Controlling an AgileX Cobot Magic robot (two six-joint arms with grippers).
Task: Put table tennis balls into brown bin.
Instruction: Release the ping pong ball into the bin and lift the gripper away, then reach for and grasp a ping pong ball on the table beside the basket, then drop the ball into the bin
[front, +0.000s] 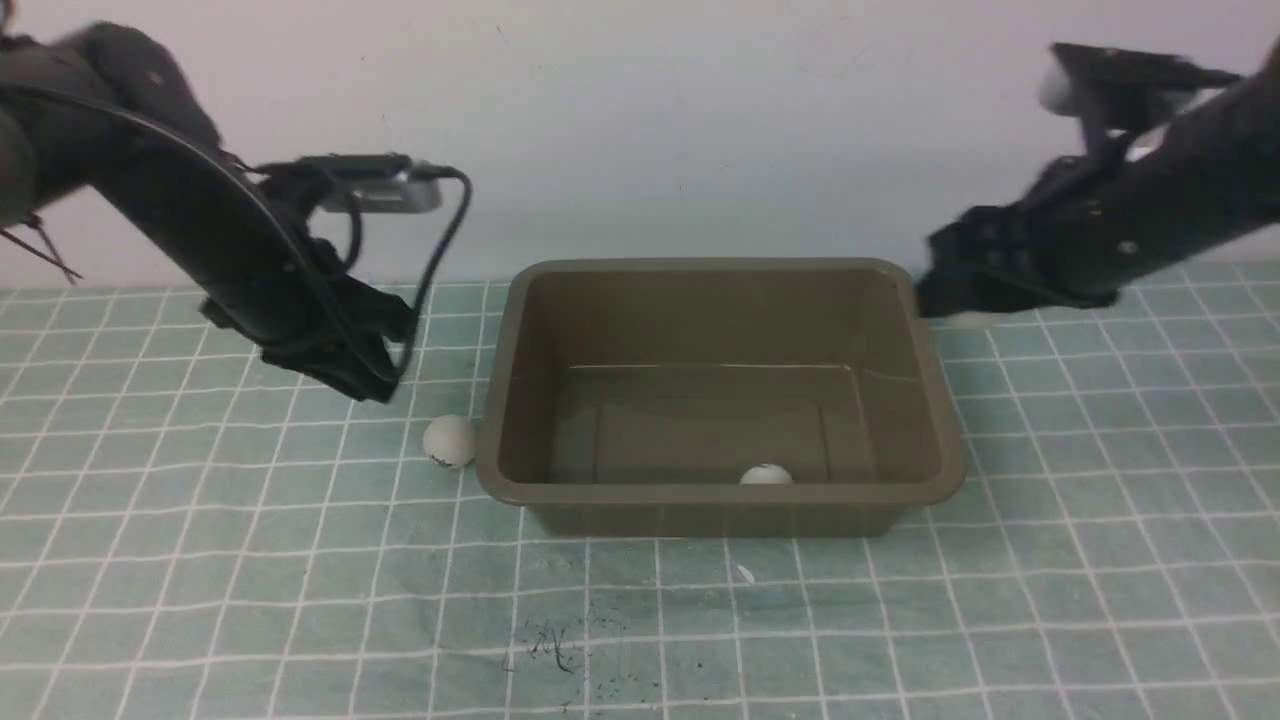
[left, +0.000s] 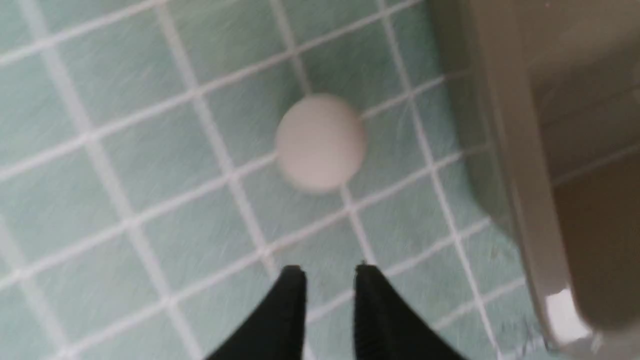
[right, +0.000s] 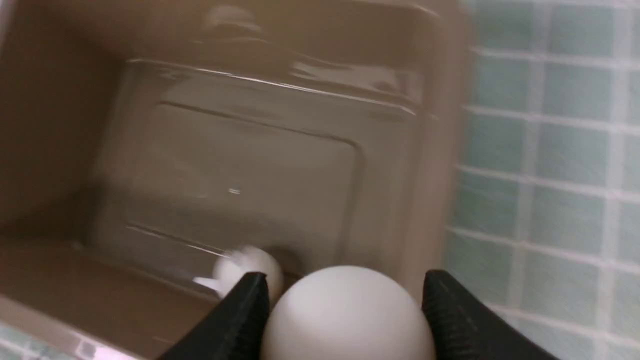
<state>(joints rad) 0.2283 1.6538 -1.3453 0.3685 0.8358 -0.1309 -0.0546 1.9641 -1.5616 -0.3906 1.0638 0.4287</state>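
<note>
The front view gives me the whole scene: the brown bin (front: 720, 495) stands on the green, white-gridded tabletop (front: 250, 600), around the middle from side to side and toward the far edge, its long sides running left to right. Behind that far edge rises a pale wall (front: 650, 130).

One white ball, which I'll call the inside ball (front: 767, 475), lies on the bin's floor, close to the bin's near wall and right of its middle. The outside ball (front: 449, 442) sits on the tabletop just beside the bin's left side, with a small dark print low on it.

Over on the right, the right gripper (front: 940, 275) hangs above the table by the bin's far right corner. It has the held ball (right: 348, 320) pinched between its two black fingers, one against each side, and a little of that ball's white shows beneath the blurred gripper from where I look.

The left gripper (front: 385, 385) is up over the tabletop, left of the bin and beyond the outside ball. Its fingertips stand a little apart with nothing between them, clear of that ball.

Dark scuffs (front: 555, 648) mark the tabletop toward its near edge, in front of the bin.
</note>
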